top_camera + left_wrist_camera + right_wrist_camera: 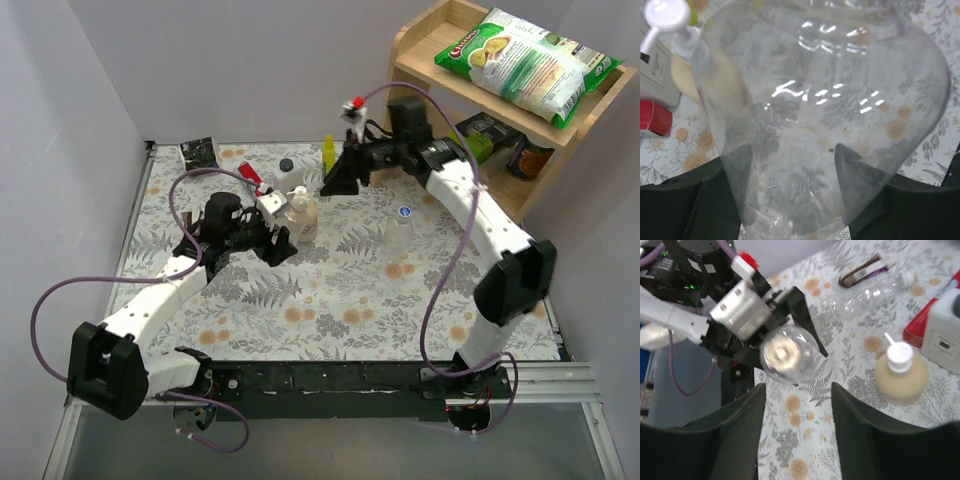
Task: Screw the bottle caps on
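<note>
well inside the bench edges, left tool clamps a clear bottle, pump bottle just beside; right tool, fingers apart, faces its pale cap, not touching.

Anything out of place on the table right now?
One clear bottle lies on its side on the table, seen past the soap dispenser from the right wrist, while the blue-capped bottle stands upright. The left gripper holds a third bottle cap end up, which fits capping. No spill or damage visible.
</note>
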Controlling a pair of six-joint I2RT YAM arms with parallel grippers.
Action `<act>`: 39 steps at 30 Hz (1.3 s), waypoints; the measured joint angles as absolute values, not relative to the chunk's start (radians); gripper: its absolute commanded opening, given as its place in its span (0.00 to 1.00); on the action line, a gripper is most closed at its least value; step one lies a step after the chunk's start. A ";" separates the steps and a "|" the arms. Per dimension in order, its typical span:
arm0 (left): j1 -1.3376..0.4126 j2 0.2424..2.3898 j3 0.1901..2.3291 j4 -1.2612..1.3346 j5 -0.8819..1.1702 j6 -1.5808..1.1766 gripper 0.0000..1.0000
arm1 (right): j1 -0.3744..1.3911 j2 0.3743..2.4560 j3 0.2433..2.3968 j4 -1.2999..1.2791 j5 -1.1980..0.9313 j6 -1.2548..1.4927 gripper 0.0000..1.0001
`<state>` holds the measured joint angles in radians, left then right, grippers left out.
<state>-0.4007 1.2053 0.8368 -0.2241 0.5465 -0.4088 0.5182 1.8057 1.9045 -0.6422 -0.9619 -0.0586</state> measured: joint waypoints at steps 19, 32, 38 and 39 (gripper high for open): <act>-0.376 1.169 0.981 -0.238 0.905 -0.496 0.00 | 0.548 1.538 1.478 0.313 -1.201 0.361 0.66; -0.378 1.229 1.052 -0.262 0.910 -0.507 0.00 | 0.540 1.587 1.443 0.540 -1.150 0.518 0.65; -0.410 1.265 1.082 -0.273 0.915 -0.500 0.00 | 0.571 1.649 1.444 0.580 -1.128 0.566 0.58; -0.413 1.269 1.082 -0.276 0.915 -0.498 0.00 | 0.572 1.654 1.444 0.580 -1.126 0.572 0.57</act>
